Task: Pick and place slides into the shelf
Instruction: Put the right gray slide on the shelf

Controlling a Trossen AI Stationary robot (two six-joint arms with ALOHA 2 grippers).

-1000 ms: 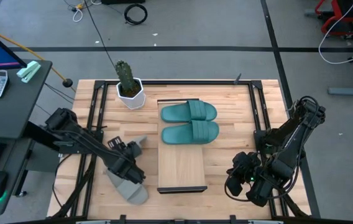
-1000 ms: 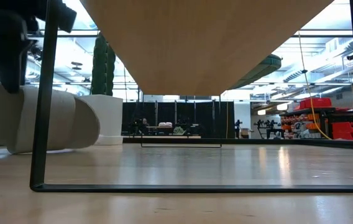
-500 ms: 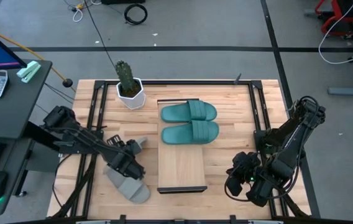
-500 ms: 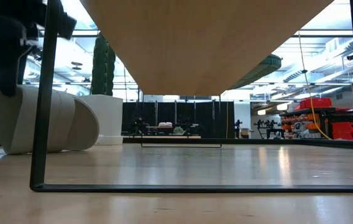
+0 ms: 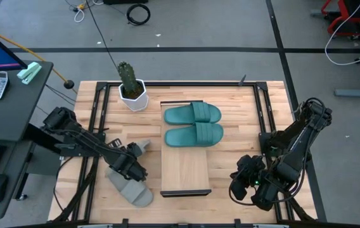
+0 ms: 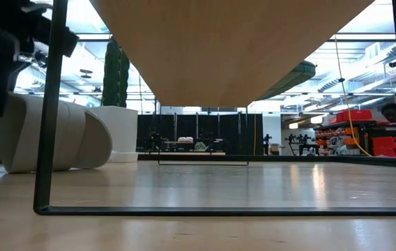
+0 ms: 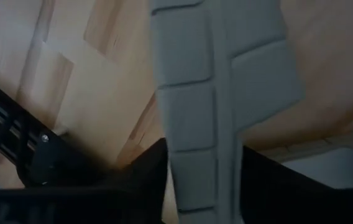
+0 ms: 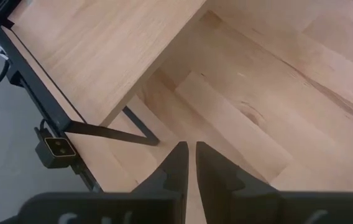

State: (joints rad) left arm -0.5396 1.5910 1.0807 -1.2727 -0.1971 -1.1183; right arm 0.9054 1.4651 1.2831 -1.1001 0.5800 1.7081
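Pale wood makes up the table (image 5: 231,101) and the shelf (image 5: 185,171), which carries two teal slides (image 5: 193,124) side by side at its far end. Left of the shelf lie two grey slides (image 5: 129,187). The left gripper (image 5: 131,166) is closing on one grey slide (image 7: 207,106), the sole between its fingers. The right gripper (image 8: 192,163) waits right of the shelf, fingers nearly together on nothing.

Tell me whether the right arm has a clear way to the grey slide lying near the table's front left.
Probably not. The raised shelf stands between the right claw and that grey slide, and the left claw is right there, closing on the other grey slide.
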